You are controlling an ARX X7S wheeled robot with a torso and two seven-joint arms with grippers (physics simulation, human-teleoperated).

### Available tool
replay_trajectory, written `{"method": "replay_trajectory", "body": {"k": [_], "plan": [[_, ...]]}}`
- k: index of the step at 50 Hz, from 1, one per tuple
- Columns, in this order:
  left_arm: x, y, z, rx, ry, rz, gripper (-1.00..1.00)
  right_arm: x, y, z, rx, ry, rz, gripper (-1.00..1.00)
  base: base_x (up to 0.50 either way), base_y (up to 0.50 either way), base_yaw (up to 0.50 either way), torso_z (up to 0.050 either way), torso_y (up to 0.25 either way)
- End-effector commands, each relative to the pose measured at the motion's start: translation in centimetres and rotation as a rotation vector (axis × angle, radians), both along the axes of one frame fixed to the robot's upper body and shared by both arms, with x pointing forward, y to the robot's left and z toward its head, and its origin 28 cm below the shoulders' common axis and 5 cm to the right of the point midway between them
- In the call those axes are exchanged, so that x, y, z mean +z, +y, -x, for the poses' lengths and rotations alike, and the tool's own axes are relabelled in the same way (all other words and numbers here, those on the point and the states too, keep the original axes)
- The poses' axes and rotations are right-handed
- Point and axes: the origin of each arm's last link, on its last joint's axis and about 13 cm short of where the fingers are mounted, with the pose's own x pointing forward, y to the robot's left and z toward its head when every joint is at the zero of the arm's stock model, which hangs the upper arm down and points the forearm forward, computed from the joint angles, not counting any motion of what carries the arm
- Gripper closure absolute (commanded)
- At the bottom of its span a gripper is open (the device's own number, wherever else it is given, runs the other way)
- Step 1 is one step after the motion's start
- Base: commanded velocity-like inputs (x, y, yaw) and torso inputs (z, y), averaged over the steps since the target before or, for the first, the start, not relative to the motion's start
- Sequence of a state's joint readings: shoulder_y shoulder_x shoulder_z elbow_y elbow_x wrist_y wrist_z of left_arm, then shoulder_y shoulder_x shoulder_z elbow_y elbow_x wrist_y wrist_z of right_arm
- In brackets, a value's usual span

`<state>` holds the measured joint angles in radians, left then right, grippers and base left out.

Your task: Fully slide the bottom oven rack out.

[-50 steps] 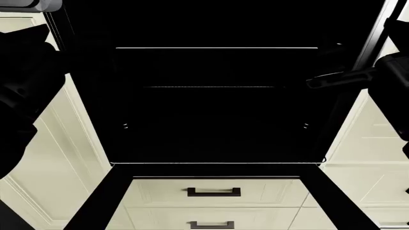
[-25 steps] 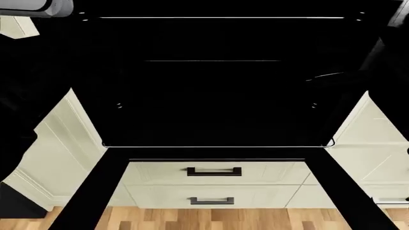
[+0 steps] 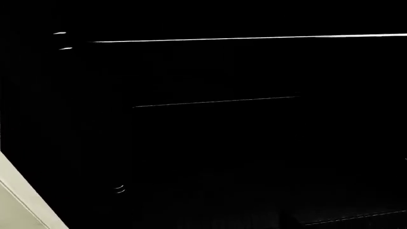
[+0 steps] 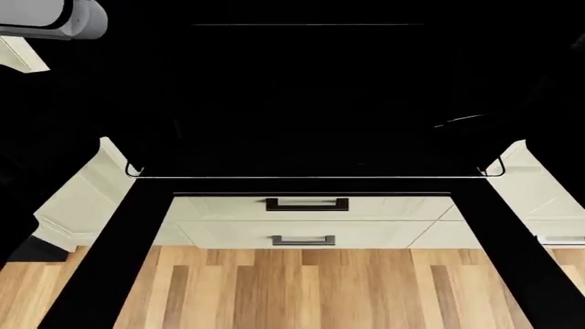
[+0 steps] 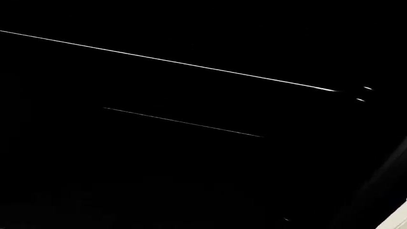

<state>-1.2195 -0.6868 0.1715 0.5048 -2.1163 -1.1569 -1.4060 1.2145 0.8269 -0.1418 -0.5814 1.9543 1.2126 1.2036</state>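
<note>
Black wire bottom oven rack (image 4: 311,176), pale front rail running crosswise, lies before the black-framed oven (image 4: 137,233) door; neither claw's state can be told.

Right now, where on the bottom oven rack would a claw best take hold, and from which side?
Probably the pale front rail of the bottom oven rack, near its middle. It is the edge nearest the robot, running straight across the oven mouth, so come from the front over the open door and pull outward.
</note>
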Motion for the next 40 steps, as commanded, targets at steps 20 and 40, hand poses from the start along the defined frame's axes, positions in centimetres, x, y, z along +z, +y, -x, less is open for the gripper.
{"method": "replay_trajectory", "body": {"k": [20, 40], "plan": [[0.2, -0.4, -0.5, -0.015, 0.022, 0.008, -1.0, -0.3, 0.2, -0.8, 0.018, 0.032, -0.027, -1.0, 0.0, 0.0, 0.0, 0.0, -0.149], [-1.0, -0.8, -7.5, -0.024, 0.226, 0.119, -1.0, -0.5, 1.1, -6.1, 0.04, 0.207, -0.132, -1.0, 0.0, 0.0, 0.0, 0.0, 0.0]]}}
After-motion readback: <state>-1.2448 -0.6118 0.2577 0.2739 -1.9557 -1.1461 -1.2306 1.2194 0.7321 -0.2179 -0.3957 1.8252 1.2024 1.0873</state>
